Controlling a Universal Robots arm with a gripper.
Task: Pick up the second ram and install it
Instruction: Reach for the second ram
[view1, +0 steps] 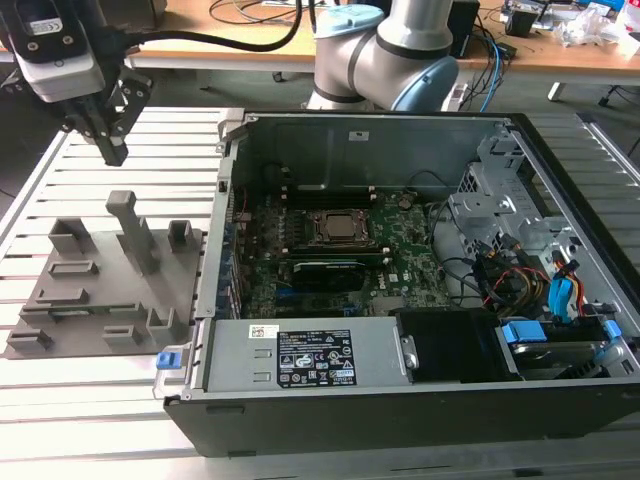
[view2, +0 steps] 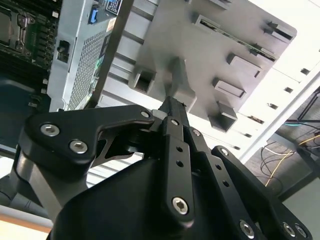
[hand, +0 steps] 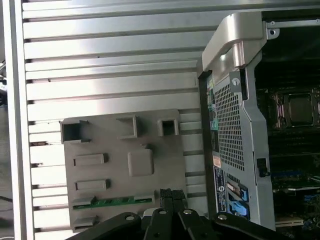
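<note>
the tool hangs at the exterior view's left, pointing down with a slight tilt over the slatted metal table. it is above the far edge of the grey tray and touches nothing. its two fingers are pressed together into a narrow tip and hold nothing; both wrist views show the same closed tip. the arm's grey joints rise behind the open computer case.

in the first wrist view, the one green memory stick lies flat in a long slot of the tray, close by the fingertips. this tray is the only one on the table. it carries three hollow square posts in a row along one edge, one plain square block near its middle and two short bars beside that block.

just beside the tray stands the single computer case, its side off and the board inside showing. one processor socket sits at the middle of that board, well apart from the tool.
</note>
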